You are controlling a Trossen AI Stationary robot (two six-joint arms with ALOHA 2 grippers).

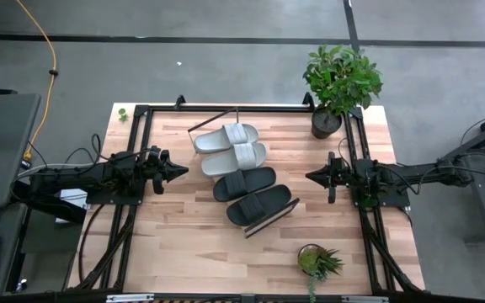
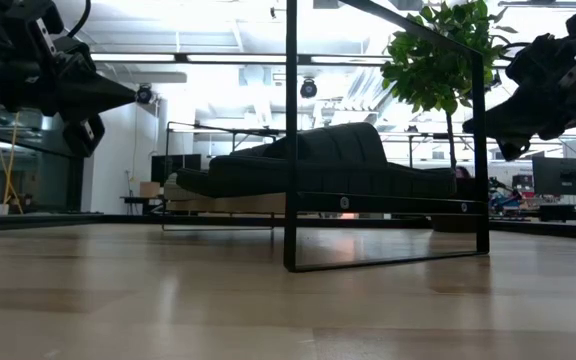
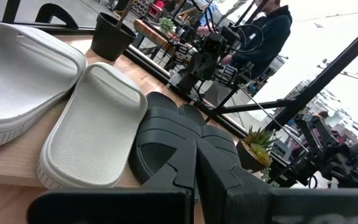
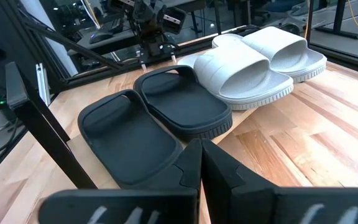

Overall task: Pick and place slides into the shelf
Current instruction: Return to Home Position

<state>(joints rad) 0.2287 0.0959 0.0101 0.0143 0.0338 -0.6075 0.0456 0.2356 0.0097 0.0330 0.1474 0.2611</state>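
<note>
Now we see all four slides lying in a row on the shelf (image 1: 276, 220), the long light-wood board that sits slantwise across the middle of the table (image 1: 183, 252). From one end of the board to the other the order is: outer grey slide (image 1: 226, 136), inner grey slide (image 1: 236, 158), inner black slide (image 1: 244, 183), outer black slide (image 1: 262, 205). They lie sole down, side by side, each close against its neighbour. The outer black slide sits by the board's end nearer the small plant (image 1: 317, 261). A thin black rod frame (image 1: 213, 120) shows at the board's other end, next to the outer grey slide. In the low view one such frame stands upright in front of the dark slides.

Our left claw (image 1: 182, 171) hangs in the air to the left of the shelf, pointing toward the row and apart from it, touching nothing. Its two fingers are pressed together with nothing between them, as the left wrist view confirms. Our right claw (image 1: 310, 176) hangs opposite, to the right of the shelf, also clear of the slides, its fingers likewise closed on nothing. The low view shows both arms well above the table top. A large potted plant (image 1: 339, 84) stands at a corner of the table on the right arm's side.
</note>
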